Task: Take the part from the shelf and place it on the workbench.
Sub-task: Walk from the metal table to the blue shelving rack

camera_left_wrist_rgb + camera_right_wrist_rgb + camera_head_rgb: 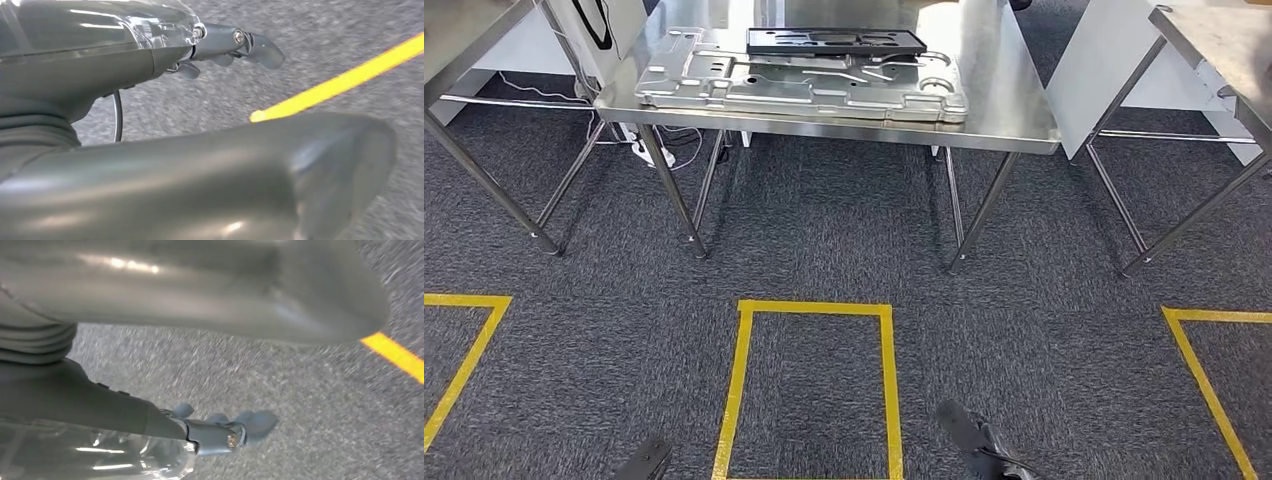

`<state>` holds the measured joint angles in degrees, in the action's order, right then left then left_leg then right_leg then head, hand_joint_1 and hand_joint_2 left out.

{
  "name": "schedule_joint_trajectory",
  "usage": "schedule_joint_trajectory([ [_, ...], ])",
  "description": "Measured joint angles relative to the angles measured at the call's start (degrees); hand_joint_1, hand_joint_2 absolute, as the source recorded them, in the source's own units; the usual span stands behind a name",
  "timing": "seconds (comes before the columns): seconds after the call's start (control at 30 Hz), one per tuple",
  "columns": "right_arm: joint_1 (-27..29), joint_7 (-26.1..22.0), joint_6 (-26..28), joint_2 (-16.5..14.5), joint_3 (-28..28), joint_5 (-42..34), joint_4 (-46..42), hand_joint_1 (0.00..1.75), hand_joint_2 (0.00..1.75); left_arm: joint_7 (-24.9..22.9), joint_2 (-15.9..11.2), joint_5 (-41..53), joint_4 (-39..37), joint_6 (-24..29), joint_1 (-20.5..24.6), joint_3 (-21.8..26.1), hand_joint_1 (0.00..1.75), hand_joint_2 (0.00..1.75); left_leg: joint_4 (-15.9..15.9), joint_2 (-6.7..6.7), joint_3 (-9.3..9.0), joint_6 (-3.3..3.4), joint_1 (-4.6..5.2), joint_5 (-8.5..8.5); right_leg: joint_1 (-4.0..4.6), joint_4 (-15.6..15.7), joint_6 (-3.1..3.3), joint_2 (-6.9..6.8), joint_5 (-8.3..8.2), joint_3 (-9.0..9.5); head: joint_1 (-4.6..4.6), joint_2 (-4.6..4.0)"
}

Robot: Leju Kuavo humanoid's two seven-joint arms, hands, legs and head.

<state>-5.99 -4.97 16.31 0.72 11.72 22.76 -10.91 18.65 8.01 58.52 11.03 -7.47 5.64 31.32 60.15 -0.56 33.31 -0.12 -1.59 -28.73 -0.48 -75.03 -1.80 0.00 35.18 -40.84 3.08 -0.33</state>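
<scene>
Grey carpet (824, 240) covers the floor, marked with yellow tape: a full rectangle (814, 310) near the middle, a partial outline (469, 350) at the left and another (1209, 385) at the right. Far across the carpet stands a steel table (1014, 100) on slanted legs, with the corner of a second table (454, 40) at the far left and a third (1224, 50) at the far right. On the middle table lies a large stamped metal part (804, 85), flat, reaching across most of the top; a smaller black tray (834, 40) lies on its far edge, touching it. A white box (609, 25) stands at the table's far left corner, and a white power strip (639, 150) with cables lies on the carpet below it. Both arms hang low. The left hand (220, 47) is over bare carpet beside a yellow line, its fingers (262, 50) stretched out and apart, holding nothing; its dark tip (644, 462) shows at the near edge of the head view. The right hand (220, 432) hangs likewise over carpet, fingers (255, 422) extended and loose, nothing in it; it shows at the near right of the head view (979, 440).
</scene>
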Motion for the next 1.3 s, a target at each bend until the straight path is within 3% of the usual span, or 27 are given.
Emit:
schedule_joint_trajectory([
  [0.03, -0.3, -0.5, -0.8, -0.5, 0.0, -0.2, 0.0, 0.00, 0.00, -0.3, -0.4, -0.2, 0.0, 0.2, 0.0, 0.0, 0.00, 0.00, 0.0, -0.07, 0.83, -0.07, 0.00, 0.61, -0.08, -0.1, 0.01, 0.00, -0.93, 1.25, 0.19, 0.00],
  [0.1, -0.5, -1.2, -1.8, -1.3, 0.0, -0.3, 0.0, 0.00, 0.87, -0.4, -1.0, -0.9, 0.0, 0.4, -0.1, 0.3, 0.00, 0.00, 0.0, 0.01, 2.19, -0.37, -0.03, 1.73, -0.14, 5.3, 0.24, 0.04, -3.92, 6.34, 0.60, 0.00],
  [0.17, -0.7, -1.3, -2.5, -2.0, 0.1, 0.3, 0.0, 0.00, 1.75, -0.1, -1.7, -1.6, 0.0, 0.6, -0.3, 0.7, 0.00, 0.00, 0.0, 0.11, 3.09, -0.95, -0.01, 2.73, 0.18, 13.8, 0.67, 0.21, -4.47, 12.07, 0.96, 0.00],
  [0.23, -0.4, -0.4, -3.2, -2.4, 0.5, 1.0, 0.1, 0.00, 1.75, 0.2, -2.3, -2.1, 0.0, 0.9, -0.6, 1.1, 0.00, 0.00, -0.3, 0.12, 3.68, -1.76, -0.12, 3.91, 0.70, 18.2, 0.89, 0.38, -3.64, 14.23, 1.03, 0.00],
  [0.3, 0.5, 0.9, -4.2, -2.7, 0.7, 1.2, 0.2, 0.00, 1.75, 0.5, -3.0, -2.5, 0.0, 1.2, -1.3, 1.4, 0.00, 0.00, -0.6, 0.21, 4.21, -2.48, -0.24, 4.46, 0.70, 19.0, 1.14, 0.25, -4.18, 13.67, 0.91, 0.00],
  [0.37, 1.6, 1.8, -4.9, -2.9, 0.8, 1.1, 0.4, 0.00, 1.75, 0.7, -3.6, -2.6, 0.0, 1.4, -2.1, 1.8, 0.00, 0.00, 1.7, 0.30, 5.10, -2.71, -0.18, 1.44, 0.33, 19.3, 1.80, 0.00, -5.12, 12.87, 0.31, 0.00],
  [0.43, 2.3, 2.0, -5.4, -2.9, 0.8, 0.8, 0.6, 0.00, 1.75, 0.7, -4.3, -2.6, 0.0, 1.6, -2.7, 2.2, 0.00, 0.00, 8.5, 0.36, 6.56, -2.69, -0.05, -4.11, 0.30, 18.7, 2.38, -0.15, -5.71, 11.78, -0.65, 0.00],
  [0.47, 2.5, 2.0, -5.7, -2.9, 0.8, 0.5, 0.6, 0.00, 1.75, 0.6, -4.6, -2.6, 0.0, 1.6, -2.9, 2.3, 0.00, 0.00, 12.3, 0.41, 7.14, -2.74, 0.02, -6.08, 0.40, 18.2, 2.49, -0.21, -5.91, 11.10, -0.99, 0.00],
  [0.5, 2.7, 2.0, -6.1, -2.9, 0.7, 0.0, 0.7, 0.00, 1.75, 0.5, -4.9, -2.5, 0.0, 1.7, -3.1, 2.3, 0.00, 0.00, 15.0, 0.43, 7.17, -2.81, 0.08, -6.93, 0.44, 17.7, 2.49, -0.27, -6.07, 10.38, -1.20, 0.00],
  [0.53, 2.7, 1.9, -6.5, -2.9, 0.7, -0.4, 0.7, 0.00, 1.75, 0.3, -5.2, -2.3, 0.0, 1.7, -3.2, 2.4, 0.00, 0.00, 15.9, 0.44, 6.39, -2.89, 0.04, -6.64, 0.40, 17.0, 2.42, -0.31, -6.19, 9.62, -1.36, 0.00],
  [0.57, 2.8, 1.8, -6.7, -3.0, 0.7, -0.9, 0.7, 0.00, 1.75, 0.0, -5.4, -2.0, 0.0, 1.7, -3.3, 2.4, 0.00, 0.00, 14.4, 0.42, 4.65, -3.00, -0.08, -5.49, 0.27, 16.3, 2.31, -0.32, -6.29, 8.80, -1.47, 0.00],
  [0.6, 2.7, 1.6, -6.8, -3.0, 0.6, -1.2, 0.7, 0.00, 1.75, -0.3, -5.6, -1.7, 0.0, 1.6, -3.4, 2.3, 0.00, 0.00, 11.1, 0.39, 2.13, -3.23, -0.32, -4.26, 0.10, 15.4, 2.17, -0.33, -6.33, 7.92, -1.61, 0.00],
  [0.67, 2.5, 0.9, -6.8, -3.0, 0.3, -1.7, 0.7, 0.00, 1.75, -0.7, -5.8, -1.3, 0.0, 1.6, -3.2, 2.3, 0.00, 0.00, 4.6, 0.44, -1.90, -3.64, -0.42, -3.52, 0.08, 13.7, 1.67, -0.31, -6.44, 6.19, -2.00, 0.00],
  [0.73, 2.3, 0.0, -6.8, -3.0, 0.0, -1.7, 0.7, 0.00, 1.75, -0.9, -5.8, -1.0, -0.1, 1.6, -3.2, 2.3, 0.00, 0.00, 2.8, 0.62, -2.49, -3.52, -0.26, -3.99, 0.30, 12.7, 1.03, -0.26, -6.89, 5.12, -2.11, 0.00],
  [0.8, 2.0, -0.9, -6.8, -3.1, -0.1, -1.6, 0.7, 0.00, 1.75, -0.7, -5.6, -0.9, -0.1, 1.3, -3.1, 2.3, 0.00, 0.00, 2.9, 0.62, -1.52, -2.57, -0.29, -3.43, 0.38, 12.5, 0.32, -0.17, -7.44, 4.61, -1.93, 0.00],
  [0.83, 1.8, -1.2, -6.7, -3.3, -0.1, -1.5, 0.7, 0.00, 1.75, -0.5, -5.5, -1.0, -0.2, 1.0, -2.9, 2.3, 0.00, 0.00, 2.9, 0.56, -0.96, -1.91, -0.30, -3.00, 0.34, 12.2, -0.01, -0.13, -6.94, 4.23, -1.86, 0.00],
  [0.9, 1.3, -1.8, -6.6, -3.5, -0.1, -1.4, 0.7, 0.00, 1.75, 0.0, -5.2, -1.3, -0.2, 0.3, -2.5, 2.3, 0.00, 0.87, 2.7, 0.41, 0.40, -0.78, -0.42, -1.97, 0.21, 8.9, -0.51, -0.08, -3.15, 2.92, -1.57, 0.00],
  [0.97, 0.8, -2.1, -6.5, -3.7, -0.2, -1.0, 0.7, 0.00, 1.75, -0.2, -4.8, -1.7, -0.2, -0.4, -2.3, 2.4, 0.00, 1.75, 2.7, 0.27, 1.86, -0.35, -0.42, -0.83, 0.10, 2.5, -0.79, -0.06, 1.45, 1.26, -1.07, 0.00],
  [1.0, 0.6, -2.2, -6.5, -3.8, -0.1, -0.7, 0.7, 0.00, 1.75, -0.7, -4.5, -1.6, -0.2, -0.6, -2.3, 2.4, 0.00, 1.75, 2.7, 0.18, 2.54, -0.33, -0.42, -0.30, 0.03, -0.1, -0.85, -0.07, 2.35, 0.93, -0.87, 0.00],
  [1.03, 0.5, -2.1, -6.5, -3.8, -0.1, -0.4, 0.7, 0.00, 1.75, -1.2, -4.2, -1.4, -0.2, -0.7, -2.3, 2.4, 0.00, 1.75, 2.7, 0.11, 3.17, -0.36, -0.42, 0.20, -0.03, -1.3, -0.87, -0.07, 1.95, 1.31, -0.70, 0.00],
  [1.07, 0.4, -2.0, -6.6, -3.8, -0.1, -0.1, 0.7, 0.00, 1.75, -1.6, -3.8, -1.2, -0.2, -0.7, -2.2, 2.4, 0.00, 1.75, 2.7, 0.07, 3.75, -0.42, -0.43, 0.68, -0.08, -0.5, -0.86, -0.06, 0.62, 2.58, -0.56, 0.00],
  [1.13, 0.1, -1.8, -6.6, -3.7, -0.1, 0.3, 0.7, 0.00, 1.75, -2.0, -3.0, -0.9, -0.2, -0.7, -2.0, 2.4, 0.00, 1.75, 2.7, 0.10, 4.67, -0.69, -0.47, 1.59, -0.11, 6.2, -0.67, -0.06, -2.25, 7.61, -0.15, 0.00],
  [1.2, -0.2, -1.3, -6.5, -3.5, -0.2, 0.5, 0.7, 0.00, 1.75, -2.4, -2.3, -0.7, -0.3, -0.9, -1.8, 2.4, 0.00, 1.75, 2.6, 0.12, 5.18, -1.31, -0.44, 2.50, 0.20, 13.6, -0.36, -0.02, -2.53, 12.31, 0.24, 0.00],
  [1.23, -0.3, -1.1, -6.4, -3.4, -0.2, 0.6, 0.7, 0.00, 1.75, -2.5, -2.0, -0.6, -0.3, -1.0, -1.7, 2.4, 0.00, 1.75, 2.4, 0.11, 5.29, -1.70, -0.44, 2.99, 0.40, 15.6, -0.18, 0.00, -2.09, 13.28, 0.38, 0.00],
  [1.3, -0.2, -0.7, -6.1, -3.0, -0.2, 0.7, 0.7, 0.00, 1.75, -2.8, -1.6, -0.4, -0.4, -1.3, -1.6, 2.3, 0.00, 1.75, 1.7, 0.07, 5.29, -2.54, -0.42, 4.00, 0.60, 16.6, 0.38, 0.02, -2.32, 13.02, 0.40, 0.00],
])
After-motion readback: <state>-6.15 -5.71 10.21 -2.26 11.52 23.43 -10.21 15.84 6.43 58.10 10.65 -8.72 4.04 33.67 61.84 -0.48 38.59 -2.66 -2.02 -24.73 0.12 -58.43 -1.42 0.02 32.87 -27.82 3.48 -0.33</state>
